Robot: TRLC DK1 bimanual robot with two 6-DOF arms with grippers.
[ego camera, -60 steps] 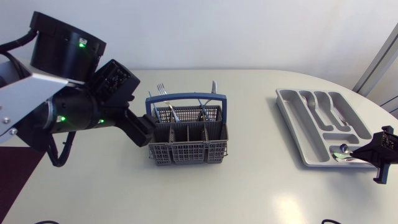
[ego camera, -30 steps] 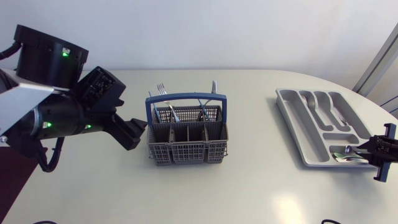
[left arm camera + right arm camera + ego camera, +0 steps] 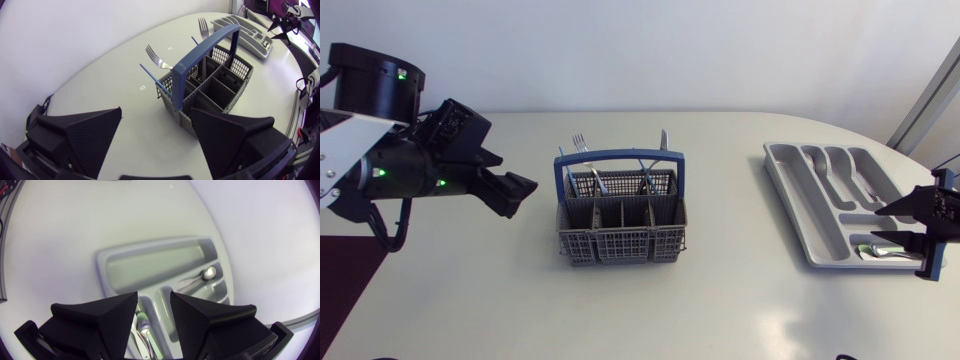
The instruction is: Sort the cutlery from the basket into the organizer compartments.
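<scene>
The grey basket [image 3: 620, 228] with its blue handle [image 3: 618, 157] stands mid-table, and forks [image 3: 580, 143] stick up from its rear compartments. My left gripper [image 3: 516, 190] hovers open just to the left of it, holding nothing. From the left wrist, the basket [image 3: 215, 87] and a fork [image 3: 156, 56] lie ahead of the spread fingers [image 3: 85, 135]. At the right lies the grey organizer [image 3: 790, 175]. My right gripper [image 3: 894, 223] is open over its near end. A spoon [image 3: 880, 251] lies free in the near compartment, seen below the right gripper [image 3: 154, 315] as a spoon [image 3: 144, 328].
Another piece of cutlery [image 3: 207, 273] rests in a neighbouring organizer compartment [image 3: 150, 262]. The long organizer slots [image 3: 840, 172] hold some silvery cutlery. The table edge curves close behind the organizer on the right.
My left arm has pulled back leftward, away from the basket. The right gripper has opened and let go of the spoon, which now lies in the organizer's near compartment.
</scene>
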